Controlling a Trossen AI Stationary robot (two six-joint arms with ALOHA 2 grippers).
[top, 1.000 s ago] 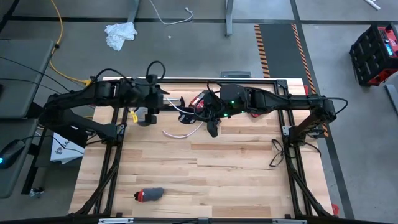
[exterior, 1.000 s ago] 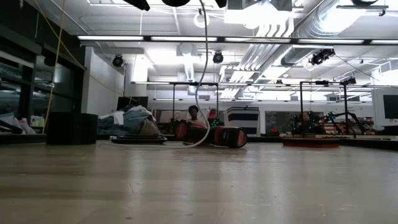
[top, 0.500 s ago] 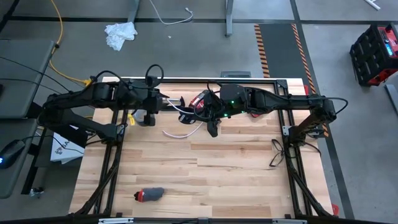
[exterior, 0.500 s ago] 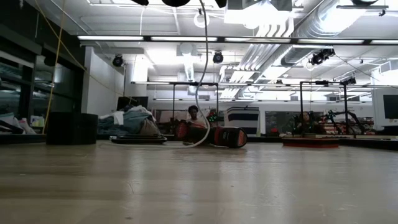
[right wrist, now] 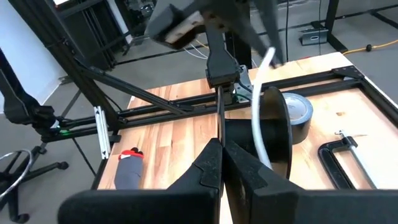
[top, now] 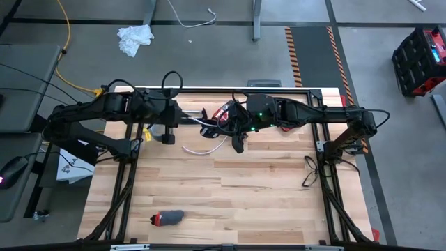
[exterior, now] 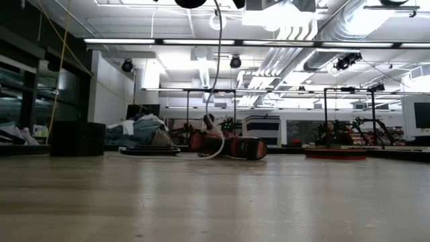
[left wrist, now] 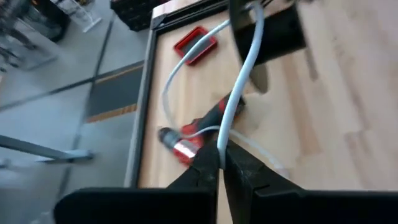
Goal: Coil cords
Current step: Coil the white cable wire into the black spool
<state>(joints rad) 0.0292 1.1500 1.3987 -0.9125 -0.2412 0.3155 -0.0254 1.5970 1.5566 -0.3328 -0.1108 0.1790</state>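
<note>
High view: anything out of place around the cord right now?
Only the white cable itself: it lies uncoiled on the table, one loose end trailing toward the middle, the rest rising between the arms. The left gripper is shut on it; the right gripper is shut beside it. Nothing spilled or visibly damaged.

no readable text, labels, brand names, numbers or signs on anything in view

I'm seeing the cord point(top: 206, 137), a thin white cable, lying loose across the far-centre of the table, w/ one stretch rising off the wood betw. the two arms. In the left wrist view the cord point(left wrist: 245, 74) is running in a gentle bow and slanted upward, w/ a slack loop trailing on the boards beside it. Can't tell where its disc end is lying.
</note>
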